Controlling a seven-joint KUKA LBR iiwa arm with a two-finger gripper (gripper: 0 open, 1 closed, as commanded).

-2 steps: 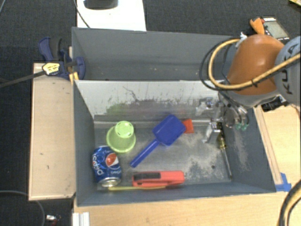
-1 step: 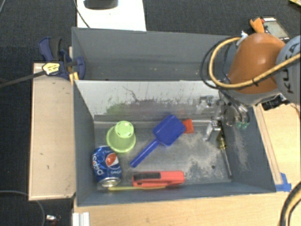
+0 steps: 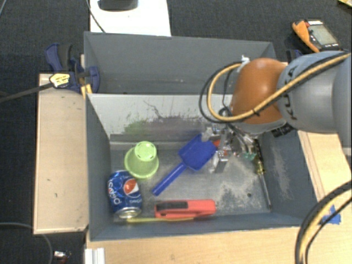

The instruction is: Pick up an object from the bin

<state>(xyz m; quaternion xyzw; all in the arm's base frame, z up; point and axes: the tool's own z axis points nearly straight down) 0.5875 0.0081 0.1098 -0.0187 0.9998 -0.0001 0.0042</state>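
Your gripper (image 3: pixel 223 155) hangs low at centre right of the frame, just beside the blade of the blue toy shovel (image 3: pixel 193 154). You cannot tell whether it is open or closed. Centre it over the blade's edge, as flat plastic may slip. The grey bin (image 3: pixel 181 65) holds, left to right, 1 Pepsi can (image 3: pixel 124 194), 1 green cup (image 3: pixel 142 159), 1 red-orange tool (image 3: pixel 184 208), then the shovel.

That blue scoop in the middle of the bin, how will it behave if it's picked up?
The blue scoop looks like moulded plastic, so it is probably stiff and light. Its long handle points away from the hand, so gripped at the head it may tilt. Lying flat, it seems unlikely to roll.
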